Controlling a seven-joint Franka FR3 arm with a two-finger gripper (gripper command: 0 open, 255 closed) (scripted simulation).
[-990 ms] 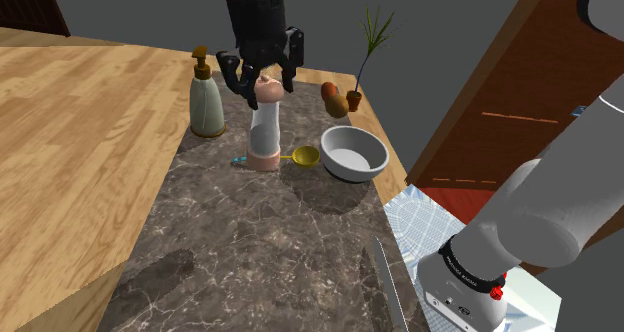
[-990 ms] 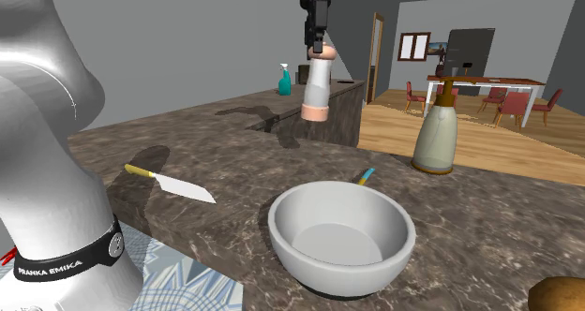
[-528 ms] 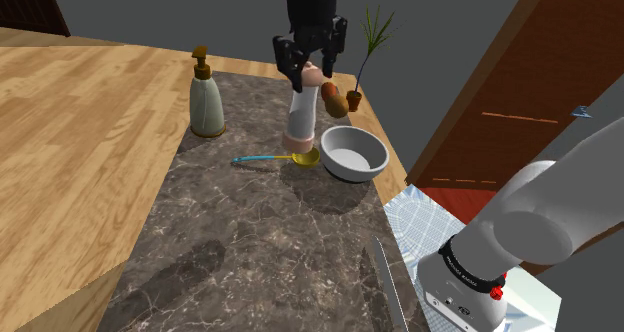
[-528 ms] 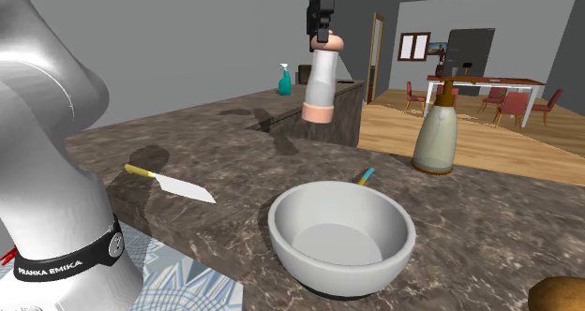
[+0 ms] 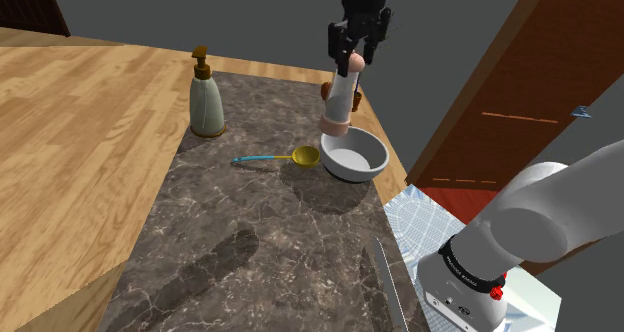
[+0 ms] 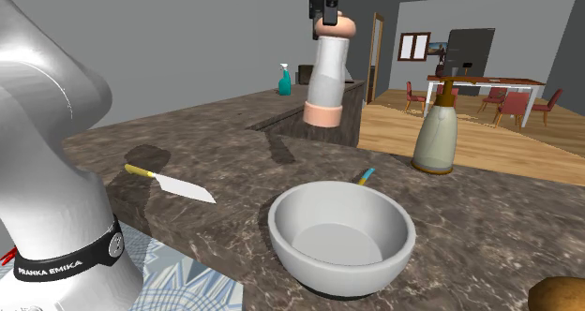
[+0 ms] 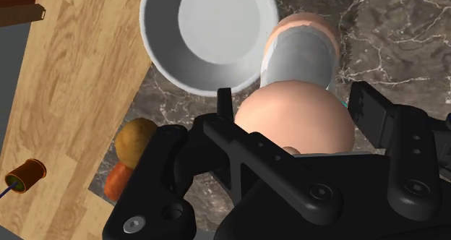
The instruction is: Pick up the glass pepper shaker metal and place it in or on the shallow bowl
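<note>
The gripper (image 5: 356, 48) is closed on the rounded top of the pepper shaker (image 5: 340, 100), one black finger on each side of the knob, and the shaker hangs from it in the air, clear of the stone counter (image 5: 270, 230). The shaker's long axis runs close to upright, from the knob at 12 o'clock to the pale pink base at 6 o'clock. In the shoulder view it leans a little toward 1 o'clock, which may be the camera's slant rather than a true tilt.

The coming move depends on where the base hangs relative to the bowl (image 5: 380, 152). In the shoulder view the bowl sits at about 5 o'clock from the base and just beside it. In the second exterior view the bowl (image 6: 309, 260) lies at 6 o'clock from the shaker (image 6: 325, 75), nearer the camera and well below it. In the wrist view, looking down along the fingers, the base of the shaker (image 7: 300, 54) overlaps one side of the rim of the bowl (image 7: 162, 50), while the hollow lies off to that side. So the base seems to hang over the rim's edge and the counter, not over the middle.

The likely need is a short sideways shift toward the hollow and then a straight descent, since a drop from here could land the base on the rim and tip the shaker
</note>
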